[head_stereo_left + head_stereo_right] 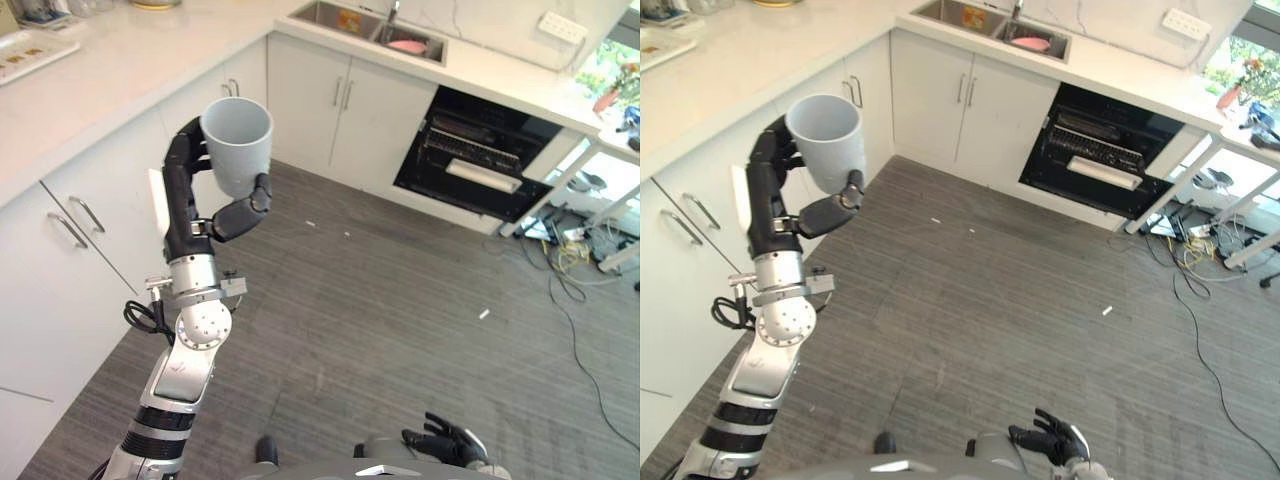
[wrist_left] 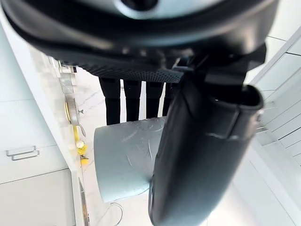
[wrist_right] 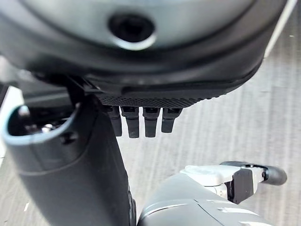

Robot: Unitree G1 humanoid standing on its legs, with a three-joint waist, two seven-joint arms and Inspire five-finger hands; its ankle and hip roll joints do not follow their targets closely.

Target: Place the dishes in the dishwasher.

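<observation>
My left hand (image 1: 190, 195) is raised in front of the white cabinets and is shut on a pale grey cup (image 1: 238, 143), held upright with its mouth up. Fingers wrap the cup's far side and the thumb (image 1: 243, 215) presses its near side. The left wrist view shows the same cup (image 2: 124, 160) between the fingers and thumb. An open dishwasher (image 1: 480, 155) with a dark interior and racks sits across the floor at the upper right, under the counter. My right hand (image 1: 448, 440) hangs low at the bottom edge, fingers relaxed and holding nothing.
A white counter (image 1: 120, 60) runs along the left and back, with a sink (image 1: 365, 25) holding a pink item. Cabinet doors (image 1: 330, 105) stand below it. Cables (image 1: 575, 255) and table legs lie on the grey floor at the right.
</observation>
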